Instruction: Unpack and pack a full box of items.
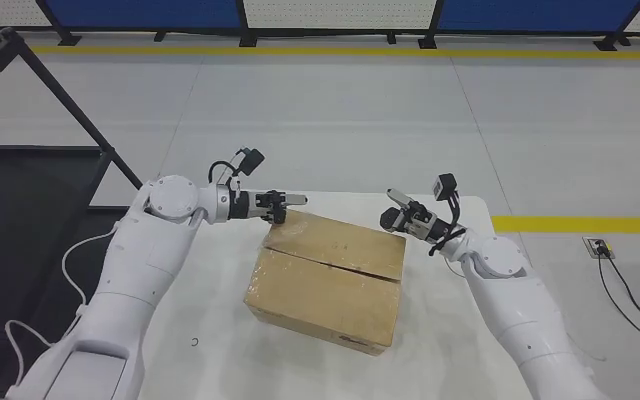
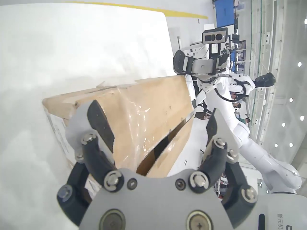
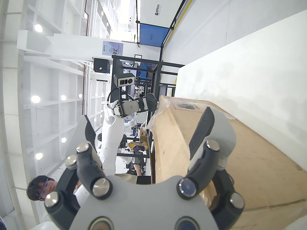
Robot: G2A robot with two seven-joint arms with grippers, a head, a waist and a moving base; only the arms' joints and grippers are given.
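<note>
Your brown cardboard box [image 1: 325, 285], rectangular, with glossy tape and a dark slit between its flaps, is sitting skewed near the smooth white table's [image 1: 215, 300] far edge. Your left gripper [image 1: 287, 203] is hovering wide open at the box's far left corner, and your right gripper [image 1: 393, 214] is hovering wide open at its far right corner.

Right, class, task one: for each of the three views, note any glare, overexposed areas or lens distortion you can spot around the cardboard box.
Top view: even light on the box, no glare; left wrist view: the table is washed out to white, the tape on the box glints, and the table edge bows; right wrist view: ceiling lamps bloom and the shelving curves.
</note>
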